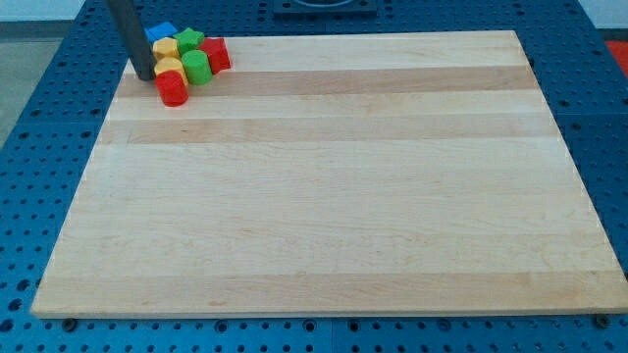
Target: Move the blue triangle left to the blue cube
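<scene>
1. Blocks huddle at the worktop [324,196] 11 o'clock corner; one blue block [162,33] shows, shape unclear.
2. Tip [145,76] sits at their 9 o'clock, beside the red cylinder [173,88].
3. No hand exists here; progress cannot be judged.

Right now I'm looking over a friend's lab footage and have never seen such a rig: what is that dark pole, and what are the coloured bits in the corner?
The dark pole is a robot arm's pushing rod; its lower end, my tip, slides along the wooden board and nudges blocks. It holds nothing. The single camera looks down at the board. At the view's top left sits a tight cluster: a blue block, two yellow blocks, two green blocks, and two red blocks. My tip sits just left of the cluster.
</scene>
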`<state>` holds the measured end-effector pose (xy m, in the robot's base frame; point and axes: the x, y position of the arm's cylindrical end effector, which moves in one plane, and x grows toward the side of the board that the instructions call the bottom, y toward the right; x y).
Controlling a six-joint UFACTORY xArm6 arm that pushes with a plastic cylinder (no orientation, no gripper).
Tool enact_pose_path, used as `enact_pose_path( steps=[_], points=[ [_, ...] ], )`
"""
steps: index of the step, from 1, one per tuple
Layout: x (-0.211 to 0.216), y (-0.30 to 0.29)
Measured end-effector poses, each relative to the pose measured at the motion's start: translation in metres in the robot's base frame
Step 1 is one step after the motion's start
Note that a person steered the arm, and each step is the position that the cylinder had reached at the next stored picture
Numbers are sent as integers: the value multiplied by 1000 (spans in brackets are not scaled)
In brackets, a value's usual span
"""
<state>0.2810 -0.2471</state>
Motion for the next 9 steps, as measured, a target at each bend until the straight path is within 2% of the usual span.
enact_pose_path(
  steps=[2,4,6,9],
  points=[
    [55,32],
    [53,-6],
    [13,-57],
    [-43,-58]
  ],
)
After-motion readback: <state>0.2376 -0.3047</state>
